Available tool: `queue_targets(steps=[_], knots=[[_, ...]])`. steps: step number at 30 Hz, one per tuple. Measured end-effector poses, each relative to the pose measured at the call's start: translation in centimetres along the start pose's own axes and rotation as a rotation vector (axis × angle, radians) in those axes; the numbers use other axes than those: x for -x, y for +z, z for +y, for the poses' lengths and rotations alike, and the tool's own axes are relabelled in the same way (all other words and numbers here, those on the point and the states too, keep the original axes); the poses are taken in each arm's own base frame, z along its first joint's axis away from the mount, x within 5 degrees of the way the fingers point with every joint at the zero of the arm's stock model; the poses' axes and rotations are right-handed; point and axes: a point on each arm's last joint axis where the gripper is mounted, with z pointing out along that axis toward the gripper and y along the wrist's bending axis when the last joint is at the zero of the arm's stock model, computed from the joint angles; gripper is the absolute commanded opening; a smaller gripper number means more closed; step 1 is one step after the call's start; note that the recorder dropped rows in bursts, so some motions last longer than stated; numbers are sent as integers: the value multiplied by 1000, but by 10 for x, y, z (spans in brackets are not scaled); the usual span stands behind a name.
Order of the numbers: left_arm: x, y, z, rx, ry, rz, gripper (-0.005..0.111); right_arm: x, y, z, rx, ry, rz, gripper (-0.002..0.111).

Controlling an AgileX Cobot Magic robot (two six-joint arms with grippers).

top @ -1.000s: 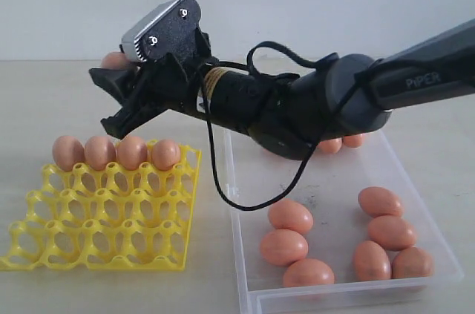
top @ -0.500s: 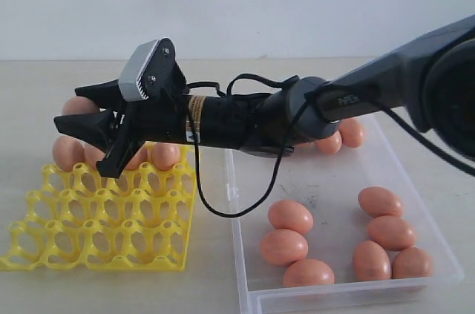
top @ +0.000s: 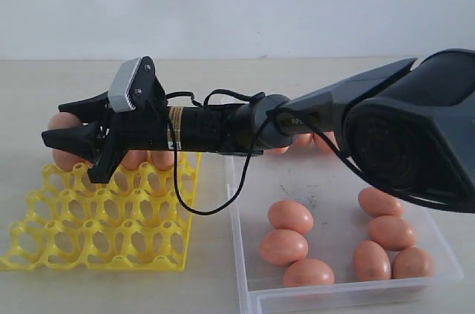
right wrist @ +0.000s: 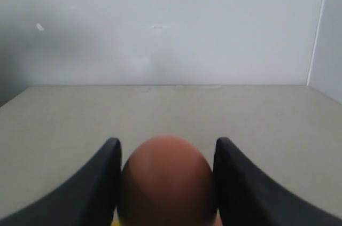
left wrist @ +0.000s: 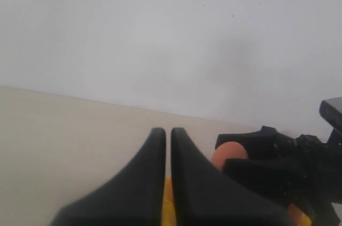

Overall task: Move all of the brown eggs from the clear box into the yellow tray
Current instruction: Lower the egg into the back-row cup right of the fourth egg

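Desk [top: 44, 84] first: the clear box [top: 326, 180] has loose brown eggs [top: 290, 216] at its near end. Just left of it sits the yellow tray [top: 96, 232], with eggs along its far row. Left gripper [left wrist: 168, 132] is pinched closed, empty. Right gripper [top: 53, 122] lies flat over that far row, jaws partway apart and clamped on one egg [right wrist: 165, 180]. Empty cups lie below it, towards the near side.

Right arm [top: 223, 130] hides most of back-row eggs [top: 135, 159] on yellow tray [top: 44, 254], also far eggs [top: 301, 139] in clear box [top: 334, 184]. Held brown egg [right wrist: 165, 183]: lower end cut off by frame edge in right wrist view. Left wrist view: tray only a sliver.
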Motion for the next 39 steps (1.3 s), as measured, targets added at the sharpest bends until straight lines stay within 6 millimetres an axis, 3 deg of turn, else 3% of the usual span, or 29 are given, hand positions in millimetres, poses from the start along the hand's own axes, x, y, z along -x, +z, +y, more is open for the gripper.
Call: queue_targets(steps=[15,25,39], knots=[[0,0,0,0,0,0,4,-13,32,3,18,-75,114,0],[0,0,0,0,0,0,4,-29,33,-1,-6,-54,144,0],[0,0,0,0,0,0,4,-30,33,1,12,-49,128,0]])
